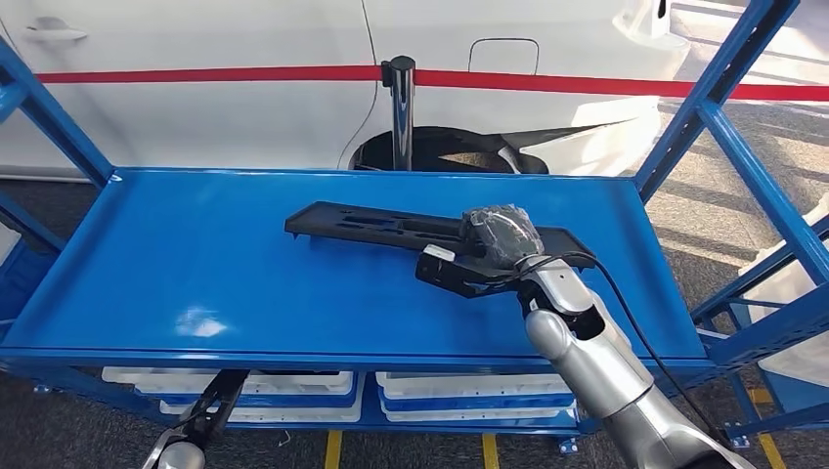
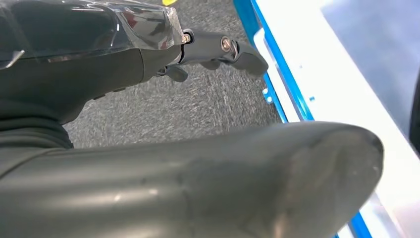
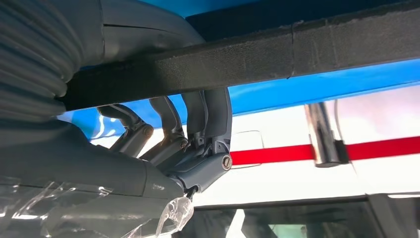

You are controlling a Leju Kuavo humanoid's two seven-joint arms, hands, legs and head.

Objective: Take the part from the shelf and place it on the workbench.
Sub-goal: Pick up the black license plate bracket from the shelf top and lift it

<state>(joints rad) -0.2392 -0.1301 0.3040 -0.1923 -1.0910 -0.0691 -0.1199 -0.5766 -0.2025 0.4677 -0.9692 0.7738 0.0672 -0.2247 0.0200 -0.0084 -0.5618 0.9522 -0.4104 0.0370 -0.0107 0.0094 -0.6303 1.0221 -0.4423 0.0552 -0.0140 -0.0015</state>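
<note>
Behind the blue shelf (image 1: 244, 283) you see a white car (image 1: 225, 107) and a red barrier belt (image 1: 205, 74) on a dark post (image 1: 401, 107). On the top level of the shelf lies the long black part (image 1: 371, 227), flat, with its far end pointing to the left. Your right hand (image 1: 499, 236) is on the right end of the part; in the right wrist view its fingers (image 3: 198, 111) curl around the black bar (image 3: 277, 54), so it grips the part. Your left hand (image 1: 200, 422) hangs low before the shelf, over grey floor (image 2: 188, 104), fingers (image 2: 233, 49) apart and holding nothing. White bins (image 1: 469, 389) sit on the lower level
</note>
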